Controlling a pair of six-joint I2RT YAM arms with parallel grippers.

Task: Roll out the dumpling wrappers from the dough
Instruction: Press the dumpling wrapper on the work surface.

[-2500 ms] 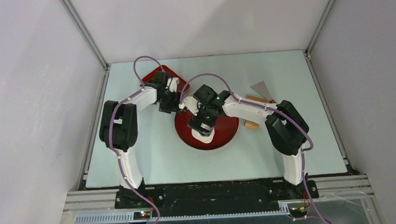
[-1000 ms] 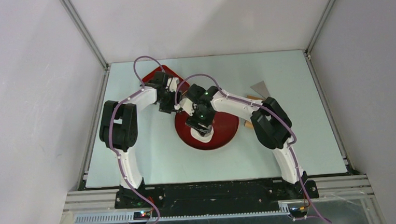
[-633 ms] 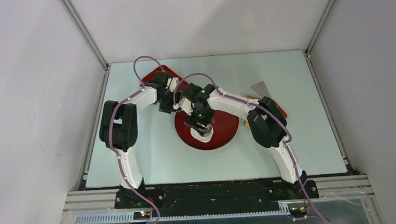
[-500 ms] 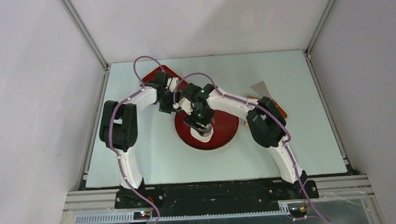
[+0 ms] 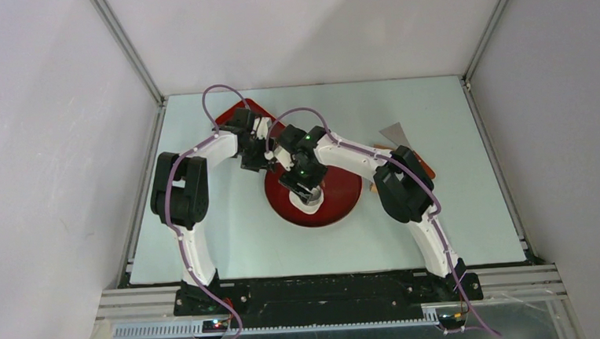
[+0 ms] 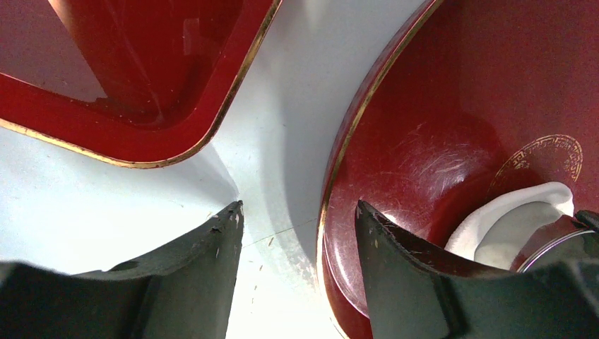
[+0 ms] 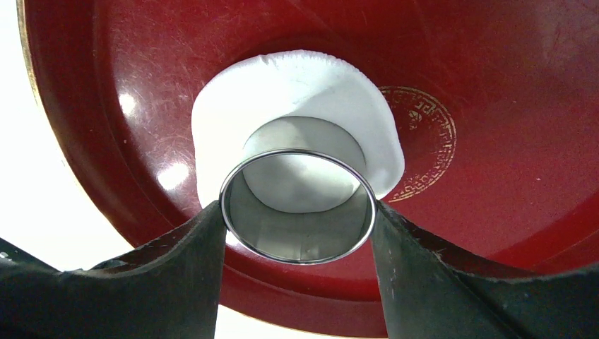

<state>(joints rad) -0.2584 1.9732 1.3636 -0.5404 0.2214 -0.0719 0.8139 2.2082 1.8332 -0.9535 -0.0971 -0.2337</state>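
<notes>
Top view: R arm's elbow has swung in toward 9 o'clk over the last couple of secs. The R gripper [image 5: 308, 194] crept up-left over the round plate [image 5: 347, 192], then went nearly still. L gripper [image 5: 258, 161] hasn't budged at the plate's 10 o'clk rim, w/ the square tray [image 5: 235, 109] just beyond. Only a sliver of dough sheet [image 5: 312, 210] peeks out at the R gripper's 6 o'clk. The scraper [image 5: 395, 134] lies well apart at 2 o'clk. My read: cutter's placed and the stamping step is under way.

L wrist view: L gripper [image 6: 297, 212] has its jaws spread astride the round plate [image 6: 459, 106] rim, one finger over the table [image 6: 297, 70], the other over the plate, pinching nothing I can see. Dough sheet [image 6: 508, 205] sits at 4 o'clk.

R wrist view: this shows what the top view hides. R gripper [image 7: 297, 212] pinches a steel ring cutter [image 7: 297, 239] from both sides. The ring stands on the dough sheet [image 7: 297, 85], toward its 6 o'clk edge, w/ dough visible through it. No loose wrapper anywhere; any disc is inside the ring, and I can't tell if it's cut through.
</notes>
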